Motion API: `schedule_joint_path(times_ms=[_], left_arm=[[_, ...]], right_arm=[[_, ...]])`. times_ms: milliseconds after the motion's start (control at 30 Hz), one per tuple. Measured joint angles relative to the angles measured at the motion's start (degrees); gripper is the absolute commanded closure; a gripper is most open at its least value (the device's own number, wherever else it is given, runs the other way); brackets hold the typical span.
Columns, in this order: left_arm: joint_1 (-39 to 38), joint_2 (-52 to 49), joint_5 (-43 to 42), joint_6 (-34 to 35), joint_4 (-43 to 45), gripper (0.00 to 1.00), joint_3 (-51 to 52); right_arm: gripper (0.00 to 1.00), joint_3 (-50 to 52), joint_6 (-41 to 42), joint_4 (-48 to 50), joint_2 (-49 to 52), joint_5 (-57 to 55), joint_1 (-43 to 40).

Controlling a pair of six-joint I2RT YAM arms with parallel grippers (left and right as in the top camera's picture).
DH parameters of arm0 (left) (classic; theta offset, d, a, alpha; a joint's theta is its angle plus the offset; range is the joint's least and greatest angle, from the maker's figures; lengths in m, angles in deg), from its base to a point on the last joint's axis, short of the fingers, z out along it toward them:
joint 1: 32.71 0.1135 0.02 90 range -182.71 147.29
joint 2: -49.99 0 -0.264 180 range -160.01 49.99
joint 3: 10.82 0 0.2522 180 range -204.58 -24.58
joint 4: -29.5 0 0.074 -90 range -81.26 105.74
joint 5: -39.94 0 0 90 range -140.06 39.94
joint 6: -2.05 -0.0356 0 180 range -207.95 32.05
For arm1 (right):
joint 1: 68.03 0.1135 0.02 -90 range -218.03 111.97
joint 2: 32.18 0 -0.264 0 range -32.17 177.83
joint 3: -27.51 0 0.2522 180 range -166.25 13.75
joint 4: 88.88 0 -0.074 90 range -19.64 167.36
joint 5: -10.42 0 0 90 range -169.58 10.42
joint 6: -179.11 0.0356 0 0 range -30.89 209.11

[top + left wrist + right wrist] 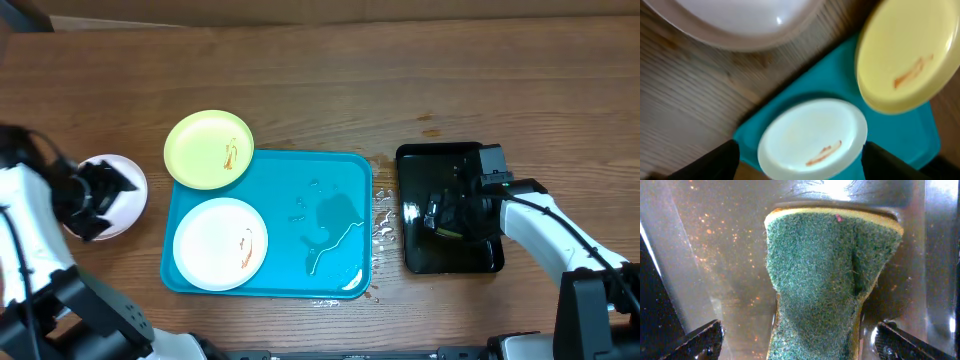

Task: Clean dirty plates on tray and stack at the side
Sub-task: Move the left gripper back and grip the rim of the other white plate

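I'm watching the left gripper (105, 198) hovering, jaws spread wide, over a white plate (130, 180) that is sitting on the tabletop (320, 90) left of the tray (280, 170). The yellow-green plate (208, 150) is overlapping the tray's far-left corner. A second white plate (220, 243) is lying in its near-left end. The tray's long axis is running left to right. Right of the tray, the right gripper (440, 213) is hanging in the black tray (420, 160), jaws parted around a green sponge (825, 280).
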Motion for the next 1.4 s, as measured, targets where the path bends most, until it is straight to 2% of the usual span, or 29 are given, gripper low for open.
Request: schedule_joint_path(times_ms=[100,233,367,633,667,700,767,867,1167,1400], left_arm=[[-5.51,0.33,1.79,-1.42,-0.63,0.38,3.74],[-12.57,0.28,4.87,-2.29,1.97,0.39,12.37],[-16.17,0.22,8.5,-1.62,5.14,0.4,18.58],[-16.37,0.2,15.98,0.13,8.44,0.4,19.56],[-16.37,0.2,16.57,0.24,8.85,0.41,19.56],[-16.37,0.2,17.27,0.52,9.27,0.48,19.56],[-16.37,0.2,18.25,0.98,10.12,0.54,19.65],[-16.37,0.2,19.3,0.96,11.65,0.55,21.11],[-16.37,0.2,19.87,0.96,15.93,0.56,26.82],[-16.39,0.2,15.41,0.85,17.14,0.63,29.83]], right_arm=[[0.01,0.0,-0.02,0.0,0.0,0.04,0.0],[0.01,0.0,-0.04,0.0,-0.02,0.07,0.0],[0.01,0.0,-0.07,0.0,-0.04,0.13,0.0],[0.01,0.0,-0.02,0.02,-0.04,0.13,0.0],[0.01,0.0,-0.04,0.0,-0.04,0.13,0.0],[0.01,0.0,-0.04,0.02,-0.04,0.15,0.0],[0.01,0.0,-0.07,0.02,-0.04,0.13,-0.02],[0.01,0.0,-0.02,0.0,-0.04,0.13,0.0],[0.01,0.0,-0.07,0.02,-0.04,0.2,0.0],[0.01,0.0,-0.07,-0.04,-0.04,0.17,0.0]])
